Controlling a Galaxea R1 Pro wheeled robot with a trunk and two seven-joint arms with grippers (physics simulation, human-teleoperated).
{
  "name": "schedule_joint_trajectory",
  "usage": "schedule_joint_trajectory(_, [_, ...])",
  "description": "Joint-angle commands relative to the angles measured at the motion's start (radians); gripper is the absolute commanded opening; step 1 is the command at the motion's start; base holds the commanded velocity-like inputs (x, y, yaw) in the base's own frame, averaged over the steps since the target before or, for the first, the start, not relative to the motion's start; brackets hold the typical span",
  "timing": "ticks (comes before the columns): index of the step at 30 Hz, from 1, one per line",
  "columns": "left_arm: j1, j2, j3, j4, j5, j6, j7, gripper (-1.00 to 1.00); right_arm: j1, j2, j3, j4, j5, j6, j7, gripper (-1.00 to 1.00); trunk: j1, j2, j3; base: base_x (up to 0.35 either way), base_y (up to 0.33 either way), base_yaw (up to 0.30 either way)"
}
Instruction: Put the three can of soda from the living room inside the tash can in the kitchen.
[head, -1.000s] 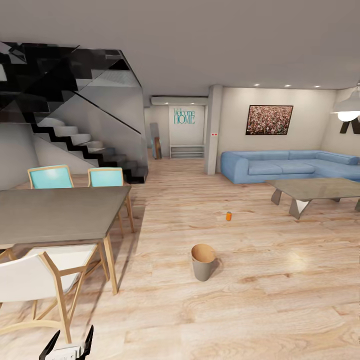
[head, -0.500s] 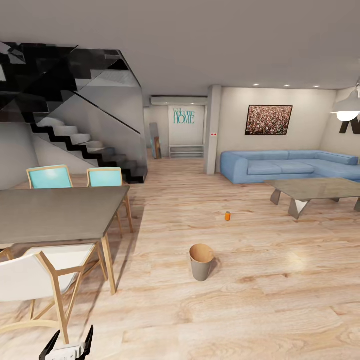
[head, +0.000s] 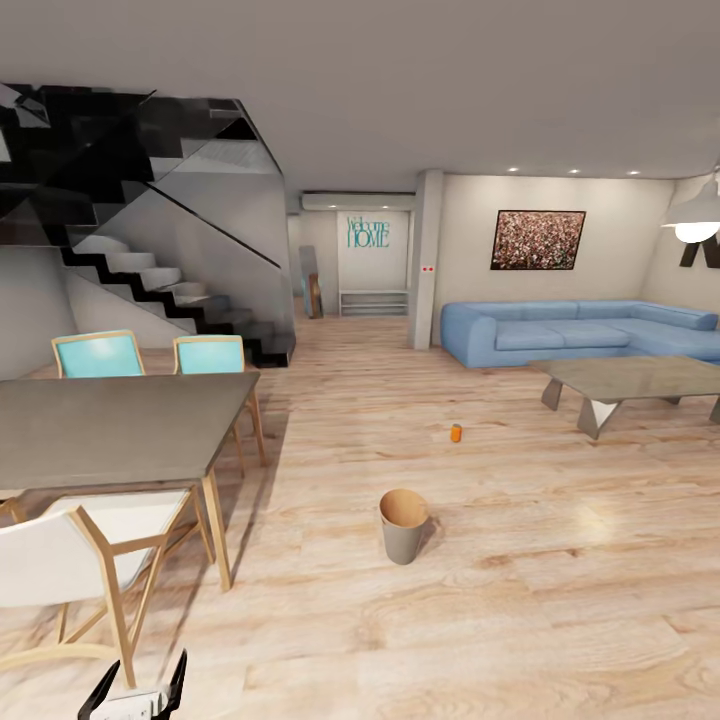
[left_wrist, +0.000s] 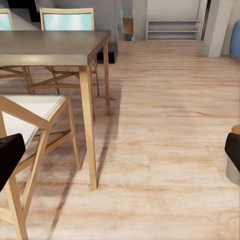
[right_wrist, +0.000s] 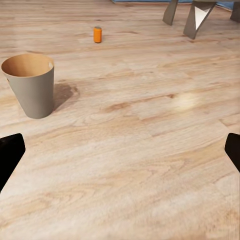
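An orange can of soda (head: 457, 432) stands upright on the wood floor, between the dining area and the low table. Nearer to me stands the tash can (head: 404, 525), pale grey outside and coppery brown inside, with nothing in it that I can see. In the right wrist view the tash can (right_wrist: 31, 87) is ahead with the orange can (right_wrist: 97, 34) farther beyond it. My right gripper (right_wrist: 120, 150) is open and holds nothing. My left gripper (head: 138, 688) is low in front of me, open (left_wrist: 120, 152) and holding nothing, beside the dining chairs.
A grey dining table (head: 110, 425) with wooden legs, white chairs (head: 60, 570) and turquoise chairs (head: 100, 355) stands close on the left. A black staircase (head: 170, 290) rises behind it. The blue sofa (head: 580, 330) and glass-topped low table (head: 630, 378) are far right. Open wood floor lies between.
The whole picture has shifted very slightly, so the camera moved a little. The can, the tash can and the left gripper keep their places.
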Motion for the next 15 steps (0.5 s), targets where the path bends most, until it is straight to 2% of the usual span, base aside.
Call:
schedule_joint_trajectory(1, [0.0, 0.0, 0.0, 0.0, 0.0, 0.0, 0.0, 1.0, 0.0, 0.0, 0.0, 0.0, 0.0, 0.0, 0.0, 1.0, 0.0, 0.0, 0.0, 0.128, 0.039, 0.0])
schedule_joint_trajectory(15, [0.0, 0.0, 0.0, 0.0, 0.0, 0.0, 0.0, 1.0, 0.0, 0.001, 0.001, 0.005, 0.001, 0.0, 0.001, 1.0, 0.0, 0.0, 0.0, 0.203, 0.031, 0.0])
